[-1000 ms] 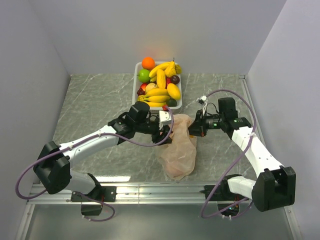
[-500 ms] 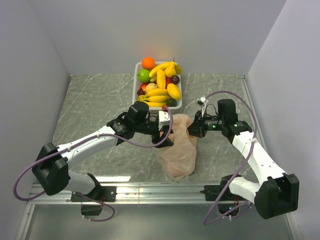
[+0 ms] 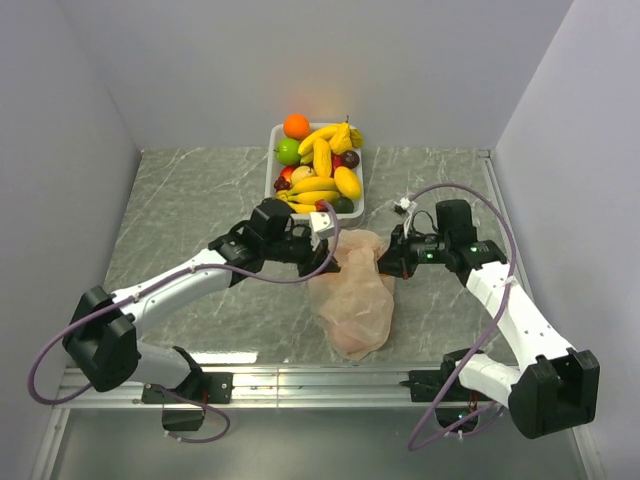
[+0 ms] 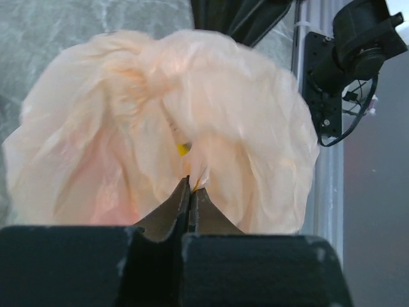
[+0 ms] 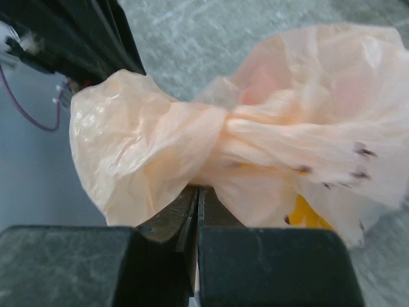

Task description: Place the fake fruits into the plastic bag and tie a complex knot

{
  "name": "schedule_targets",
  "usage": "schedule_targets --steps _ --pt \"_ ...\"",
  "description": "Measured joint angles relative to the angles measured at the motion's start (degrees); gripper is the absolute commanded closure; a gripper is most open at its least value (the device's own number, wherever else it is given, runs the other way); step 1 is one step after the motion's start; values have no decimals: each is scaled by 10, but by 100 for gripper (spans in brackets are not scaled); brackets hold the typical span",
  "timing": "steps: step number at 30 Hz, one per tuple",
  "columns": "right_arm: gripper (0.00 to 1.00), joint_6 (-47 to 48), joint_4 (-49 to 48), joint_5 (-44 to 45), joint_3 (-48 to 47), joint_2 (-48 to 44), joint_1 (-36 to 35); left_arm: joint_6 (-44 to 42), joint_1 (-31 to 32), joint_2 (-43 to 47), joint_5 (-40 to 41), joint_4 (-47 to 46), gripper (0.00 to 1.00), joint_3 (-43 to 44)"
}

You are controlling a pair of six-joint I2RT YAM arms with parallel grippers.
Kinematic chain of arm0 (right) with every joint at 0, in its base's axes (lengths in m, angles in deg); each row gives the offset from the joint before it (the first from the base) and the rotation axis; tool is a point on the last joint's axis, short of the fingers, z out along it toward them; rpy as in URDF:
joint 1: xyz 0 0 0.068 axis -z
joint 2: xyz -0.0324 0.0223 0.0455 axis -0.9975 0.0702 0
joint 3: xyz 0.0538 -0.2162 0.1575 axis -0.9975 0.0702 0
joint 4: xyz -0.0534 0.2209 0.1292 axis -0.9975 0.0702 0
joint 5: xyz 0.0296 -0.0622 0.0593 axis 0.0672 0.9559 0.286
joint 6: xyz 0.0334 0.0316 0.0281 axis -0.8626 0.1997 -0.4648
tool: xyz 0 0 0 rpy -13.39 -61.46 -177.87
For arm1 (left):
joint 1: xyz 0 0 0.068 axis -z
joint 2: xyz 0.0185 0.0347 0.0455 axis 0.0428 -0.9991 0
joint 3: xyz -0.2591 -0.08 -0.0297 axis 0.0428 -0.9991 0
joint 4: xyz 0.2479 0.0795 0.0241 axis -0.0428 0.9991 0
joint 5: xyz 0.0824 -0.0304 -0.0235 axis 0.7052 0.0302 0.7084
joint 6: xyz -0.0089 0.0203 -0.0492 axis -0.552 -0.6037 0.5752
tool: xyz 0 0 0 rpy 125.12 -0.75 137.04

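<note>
The plastic bag (image 3: 352, 300) lies at the centre of the worktop (image 3: 190, 215), between the two arms. Its body runs toward the near edge and its gathered top toward the far side. The left gripper (image 4: 190, 187) is clenched on a fold of film at the bag's top left. The right gripper (image 5: 197, 192) is clenched on the film at the top right, just below a cinched twist (image 5: 223, 125); whether this is a finished knot cannot be told. Something yellow shows through the film. The remaining fake fruits (image 3: 318, 165) are heaped in a white tray (image 3: 271, 170) set against the back wall, just beyond the left gripper. A purple cable (image 3: 338, 240) from the left arm arcs over the bag's top edge. Walls close the worktop on the left, far and right sides, and a metal rail (image 3: 320, 378) borders the near edge. Bare worktop lies left of the tray and bag, and in the far right corner.
</note>
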Motion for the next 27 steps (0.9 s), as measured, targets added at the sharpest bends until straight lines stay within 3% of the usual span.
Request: schedule_targets --steps 12,27 --pt "100 195 176 27 -52 10 90 -27 -79 87 28 63 100 -62" --pt "100 339 212 71 -36 21 192 -103 -142 136 57 91 100 -134"
